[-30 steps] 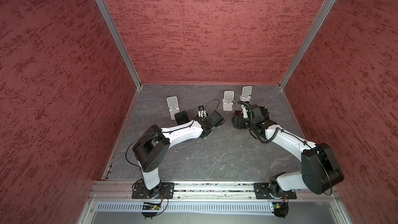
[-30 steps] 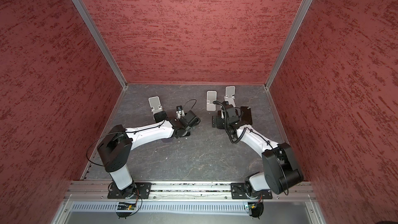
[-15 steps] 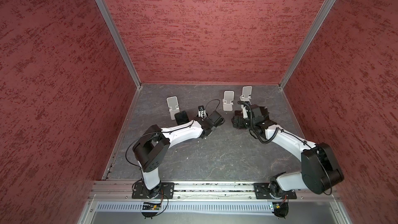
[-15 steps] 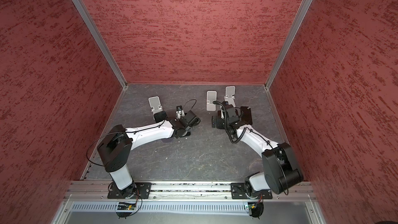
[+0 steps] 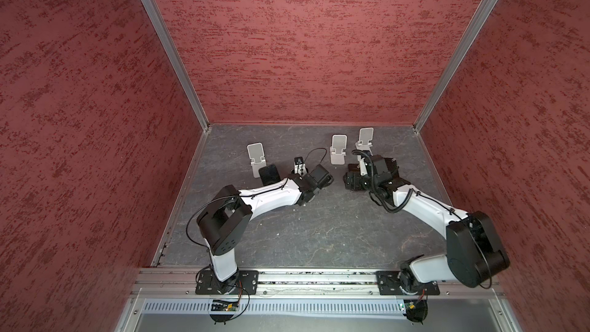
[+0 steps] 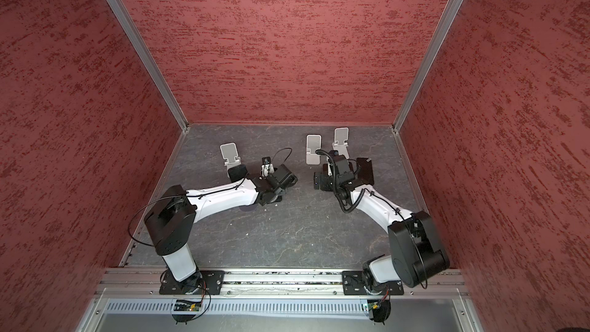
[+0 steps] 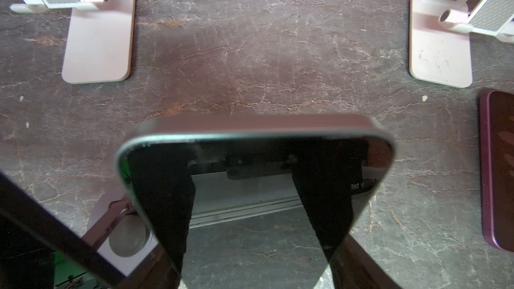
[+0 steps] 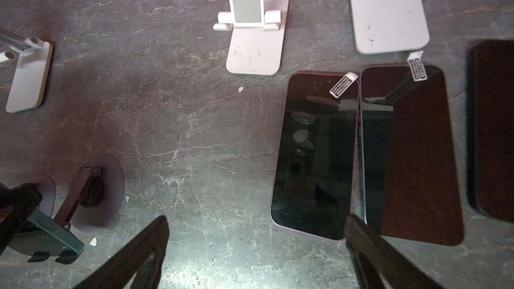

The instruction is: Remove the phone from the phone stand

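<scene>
The step in hand is the grasp itself. The left gripper [image 7: 250, 243] has its fingers [image 7: 55, 232] closed in on the phone [image 7: 256, 134] and, as far as the left wrist view shows, pressed against its two long edges. The phone leans tilted on the round-based phone stand [image 8: 111, 190], and its lower end and the cradle are hidden, so I cannot tell whether it has left the rest yet. The next move, in my judgement, calls for a firm hold and a lift up and away along the phone's own lean, so the lower edge clears the cradle without dragging the light stand across the counter [image 7: 250, 51]. Bare counter lies open beyond the phone's top edge, between two white stands [image 7: 97, 37], and looks the easiest way out. A purple phone [image 7: 498, 168] lies flat off to one side and should be kept clear of. The right gripper [image 8: 256, 246] hovers with fingers spread wide and empty above the counter, just beside the flat phones [image 8: 314, 157], which lie side by side. It stands near the left wrist, so a sideways swing towards it risks contact. The enclosure walls are well apart from both.
</scene>
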